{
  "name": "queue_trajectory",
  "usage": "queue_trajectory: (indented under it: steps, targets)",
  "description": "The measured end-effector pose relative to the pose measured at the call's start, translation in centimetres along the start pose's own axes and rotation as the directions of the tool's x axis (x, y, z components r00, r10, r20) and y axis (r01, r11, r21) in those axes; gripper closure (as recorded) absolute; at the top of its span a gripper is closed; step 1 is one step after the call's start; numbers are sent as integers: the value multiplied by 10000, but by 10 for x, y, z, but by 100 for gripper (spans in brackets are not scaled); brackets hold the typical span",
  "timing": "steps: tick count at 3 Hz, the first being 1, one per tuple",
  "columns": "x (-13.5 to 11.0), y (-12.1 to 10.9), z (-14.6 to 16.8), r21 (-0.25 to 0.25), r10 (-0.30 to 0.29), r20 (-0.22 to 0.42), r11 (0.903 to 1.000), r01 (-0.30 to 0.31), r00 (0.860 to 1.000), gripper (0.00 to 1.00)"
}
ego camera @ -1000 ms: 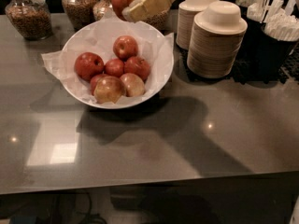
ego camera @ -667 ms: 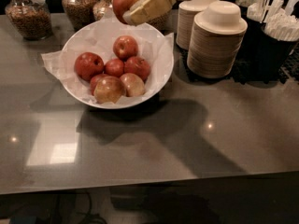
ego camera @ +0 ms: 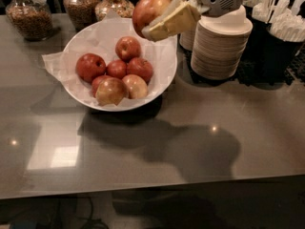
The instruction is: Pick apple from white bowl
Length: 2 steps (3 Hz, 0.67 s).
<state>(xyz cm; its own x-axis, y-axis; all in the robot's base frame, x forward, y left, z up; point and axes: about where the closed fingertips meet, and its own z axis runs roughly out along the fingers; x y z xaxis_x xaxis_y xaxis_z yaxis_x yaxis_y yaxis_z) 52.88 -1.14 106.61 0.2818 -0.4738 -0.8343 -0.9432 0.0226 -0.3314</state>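
Observation:
The apple (ego camera: pixel 148 9), large, red with yellow patches, is held in my gripper (ego camera: pixel 164 14), lifted above the right rim of the white bowl (ego camera: pixel 162 78). The cream-coloured fingers (ego camera: pixel 174 23) are shut on it. The arm reaches in from the upper right. The bowl is wide and paper-lined and sits left of centre on the grey table. It holds several smaller apples: dark red ones (ego camera: pixel 90 66) and a duller golden-brown one (ego camera: pixel 110 90).
Stacks of small paper bowls (ego camera: pixel 219 46) stand right of the bowl. Glass jars (ego camera: pixel 31 15) line the back left. Dark holders with utensils (ego camera: pixel 286 27) stand at the back right. The table's front edge (ego camera: pixel 152 187) runs across the lower frame.
The view of the table is the same. The gripper with the apple now shows lower and further right, beside the bowl's right rim. The apples in the bowl have not moved.

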Motion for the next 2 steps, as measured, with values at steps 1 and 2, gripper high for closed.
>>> queue_trajectory:
  steps: [1,2]
  targets:
    - [1,19,-17,328,126,-229,9994,-118,9997,100]
    - [1,19,-17,327,123,-229,9994,-116,9997,100]
